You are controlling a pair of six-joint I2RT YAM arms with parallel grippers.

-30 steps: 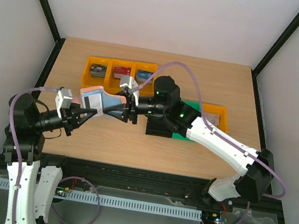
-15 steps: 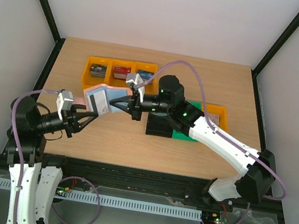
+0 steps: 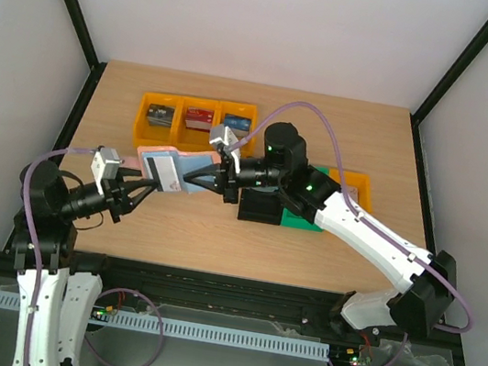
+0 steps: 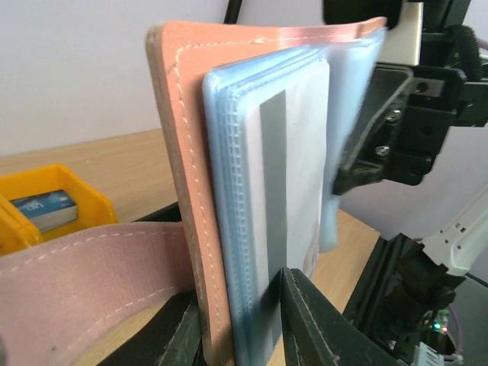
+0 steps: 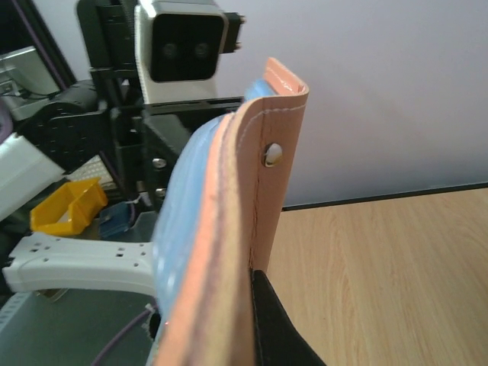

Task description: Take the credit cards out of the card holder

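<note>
The card holder (image 3: 170, 166) is held open above the bench (image 3: 217, 235), toward 9 o'clock from centre. The left end effector (image 3: 144, 183) clamps its 7 o'clock edge. The right end effector (image 3: 197, 175) is clenched on its 3 o'clock flap.

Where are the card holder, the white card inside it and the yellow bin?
card holder (image 4: 179, 152), left wrist view, pink outer cover.
white card (image 4: 305, 152), left wrist view, pale face right of its grey stripe.
yellow bin (image 3: 141, 120), top external view, left wall.
</note>
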